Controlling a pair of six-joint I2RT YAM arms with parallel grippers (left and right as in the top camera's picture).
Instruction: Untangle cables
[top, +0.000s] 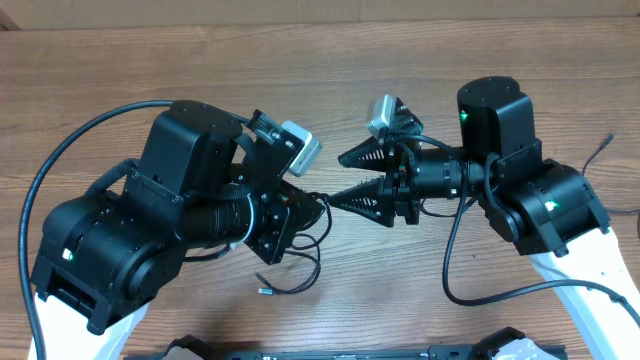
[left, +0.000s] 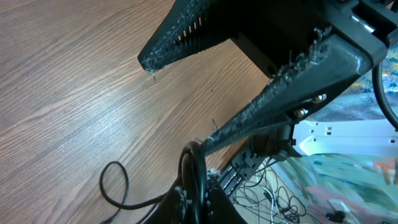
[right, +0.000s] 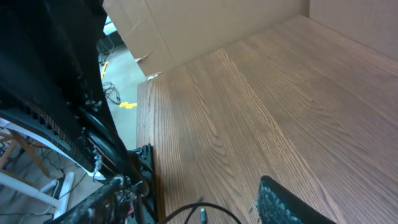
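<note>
Grippers nearly tip to tip at mid-table, cables under them.
Left gripper (top: 305, 210) clamped tight, seemingly on the cables (top: 303, 252), which hang in loops from it; its fingertips show. Right gripper (top: 336, 180) at 3 o'clock, jaws wide, holding nothing. Cardboard (right: 205, 25) behind.

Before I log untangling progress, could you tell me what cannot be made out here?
Overhead: the left gripper's fingertips show past its arm, with the cable held at them.
Left wrist: the cable loop ends behind dark gripper parts.
Right wrist: the bottom edge cuts off all but a cable arc and a tip.
Cable count: too thin, bunched.
</note>
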